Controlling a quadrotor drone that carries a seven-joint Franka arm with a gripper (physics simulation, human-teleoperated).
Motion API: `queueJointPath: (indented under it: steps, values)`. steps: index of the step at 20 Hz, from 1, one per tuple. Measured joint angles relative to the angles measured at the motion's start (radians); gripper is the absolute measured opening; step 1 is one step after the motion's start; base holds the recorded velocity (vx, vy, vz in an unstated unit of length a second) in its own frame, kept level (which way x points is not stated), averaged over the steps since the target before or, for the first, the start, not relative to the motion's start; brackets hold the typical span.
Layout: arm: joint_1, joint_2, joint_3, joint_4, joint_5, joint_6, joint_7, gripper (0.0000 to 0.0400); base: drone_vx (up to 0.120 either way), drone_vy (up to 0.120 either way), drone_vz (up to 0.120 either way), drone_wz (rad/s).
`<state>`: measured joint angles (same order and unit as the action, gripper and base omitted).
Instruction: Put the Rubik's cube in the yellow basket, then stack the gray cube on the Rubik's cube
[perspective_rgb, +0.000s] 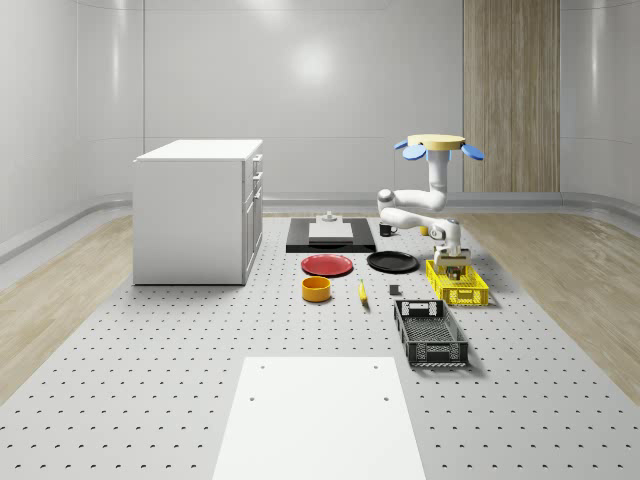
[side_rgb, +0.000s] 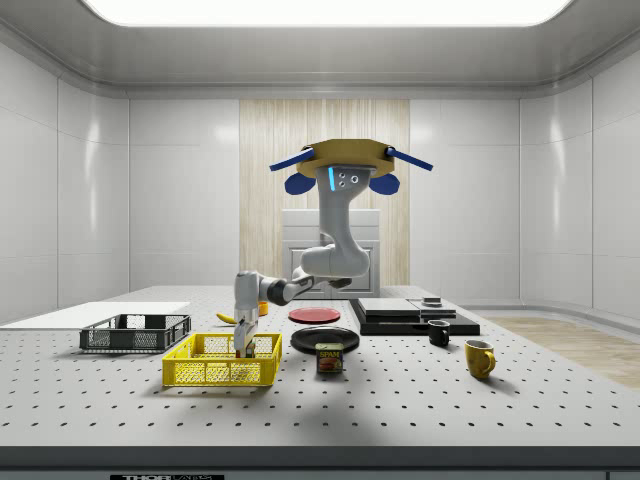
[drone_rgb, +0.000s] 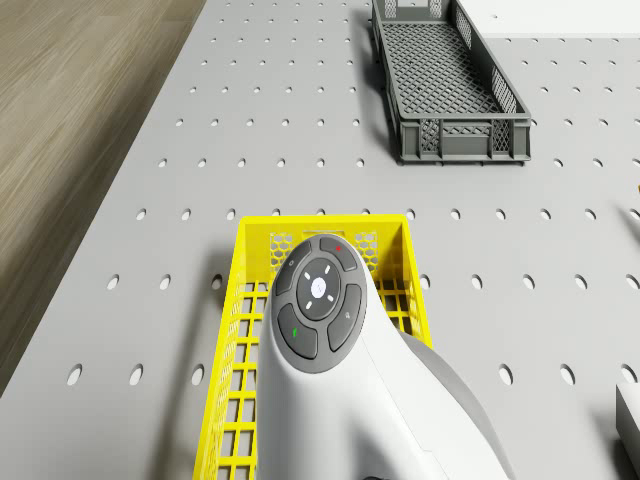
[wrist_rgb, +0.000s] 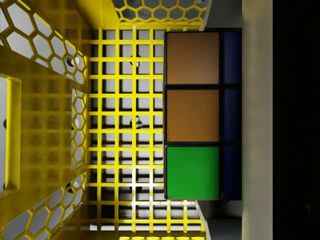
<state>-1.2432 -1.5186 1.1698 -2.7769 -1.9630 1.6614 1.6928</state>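
1. The white sheet (perspective_rgb: 320, 418) lies at the surface's (perspective_rgb: 150, 400) near edge in the whole-scene view.
2. Beyond it, toward the right edge, sits the dark crate (perspective_rgb: 431, 333).
3. Just past the crate stands the basket (perspective_rgb: 457, 283), yellow, with the tool (perspective_rgb: 455, 268) lowered into it from above.
4. In the wrist view the Rubik's cube (wrist_rgb: 192, 115) sits pinched in the tool, over the basket's grid floor (wrist_rgb: 125, 125); whether it touches the floor cannot be told.
5. The orange bowl (perspective_rgb: 316, 289), red plate (perspective_rgb: 328, 265) and black plate (perspective_rgb: 392, 262) lie mid-surface.
6. The drone (perspective_rgb: 437, 146) hovers above the surface beyond the basket, its arm (perspective_rgb: 415, 205) bent down and forward.
7. The cabinet (perspective_rgb: 198, 210) stands at the far left.
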Motion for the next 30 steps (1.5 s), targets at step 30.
queueJointPath:
  steps: [30]
  values:
    - [0.007,0.016,-0.001,-0.001,-0.007,-0.015,-0.005,0.0400,0.055,-0.089,0.056,0.000]
